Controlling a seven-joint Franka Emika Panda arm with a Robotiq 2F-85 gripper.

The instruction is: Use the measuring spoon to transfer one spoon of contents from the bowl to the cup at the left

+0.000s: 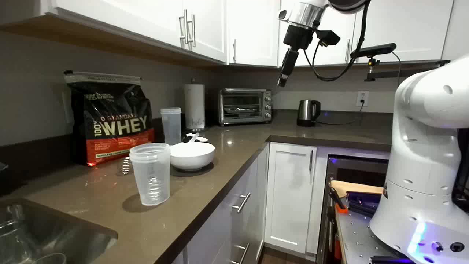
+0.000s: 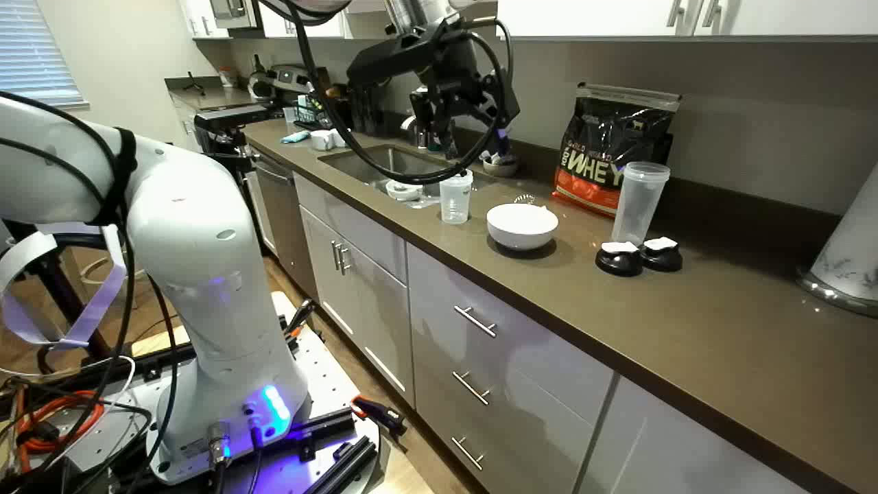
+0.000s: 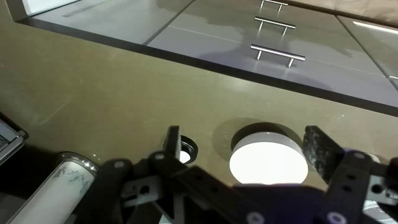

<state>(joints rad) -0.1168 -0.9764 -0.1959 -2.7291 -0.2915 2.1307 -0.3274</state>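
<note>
White round bowl (image 1: 194, 159), tapered translucent cup (image 1: 151, 178)

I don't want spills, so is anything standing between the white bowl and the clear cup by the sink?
Nothing visible: in an exterior view, only counter shows between the bowl and the cup. The wire coil lies behind the bowl, outside that gap.

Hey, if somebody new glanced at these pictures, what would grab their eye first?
Probably the big black-and-red whey bag, standing toward the back of the counter. Next might be the large white robot arm, its jaws open and empty above the counter. In the wrist view, the bowl shows as a glaring white disc, seen between the jaws.
</note>
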